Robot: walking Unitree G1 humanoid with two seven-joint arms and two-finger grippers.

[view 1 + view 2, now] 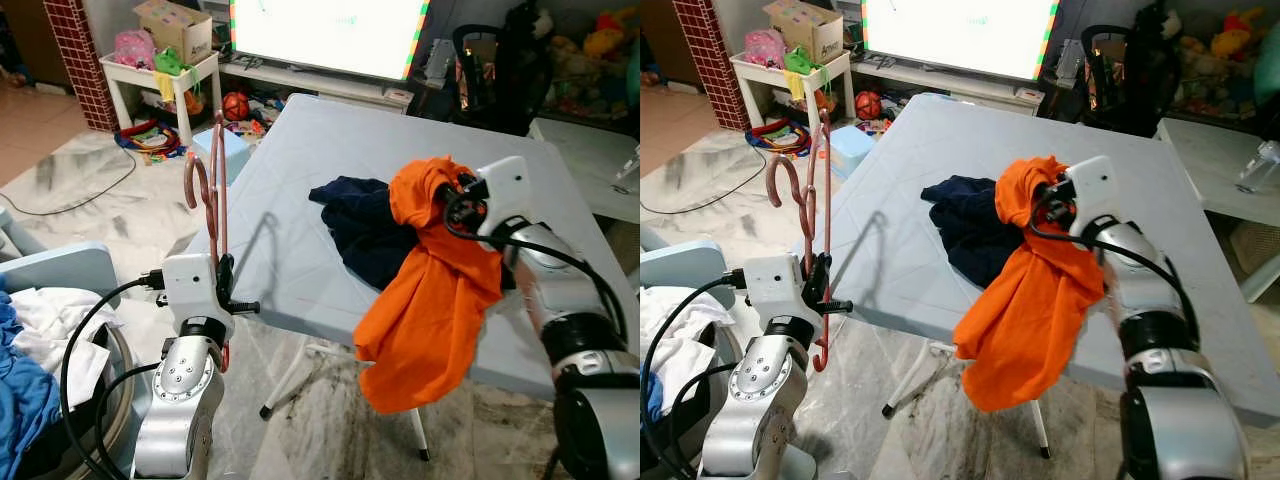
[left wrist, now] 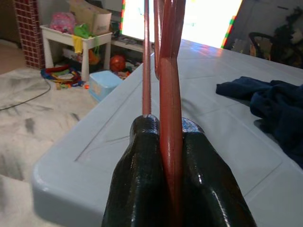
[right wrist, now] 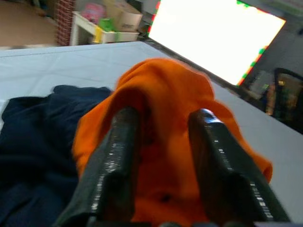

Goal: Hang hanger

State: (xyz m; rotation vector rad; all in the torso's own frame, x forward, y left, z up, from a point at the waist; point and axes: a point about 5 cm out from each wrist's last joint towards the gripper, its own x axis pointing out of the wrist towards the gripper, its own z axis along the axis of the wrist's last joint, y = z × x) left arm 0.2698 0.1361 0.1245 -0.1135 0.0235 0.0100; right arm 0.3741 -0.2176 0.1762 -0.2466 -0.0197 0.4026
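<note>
Left end effector [image 2: 173, 142] has its two black fingers pressed together on the thin pinkish-red plastic hanger [image 1: 212, 185], which stands upright out of the grip, hook end up, just off the near-left edge of the pale blue-grey plastic counter [image 1: 330, 170]; a curved red end of the hanger shows below the wrist. Right end effector [image 3: 165, 127] is raised over the counter's near-right part, fingers partly apart and pushed into the bunched top of a bright orange soft cloth garment [image 1: 432, 290]; the fabric sits between and around the fingers and drapes down past the counter's front edge, hanging free. Crumpled dark navy garment [image 1: 362, 225] lies on the counter, touching the orange one on its left side. Counter surface is smooth with faint moulded lines, white folding legs underneath, marble-patterned floor [image 1: 120, 210] below. Left of the robot, a round basket [image 1: 110, 370] with white and blue laundry. Behind: bright lit screen [image 1: 330, 30], small white shelf table [image 1: 150, 80] with a cardboard box and toys, black chair [image 1: 500, 70], light blue box on the floor [image 1: 848, 148].
</note>
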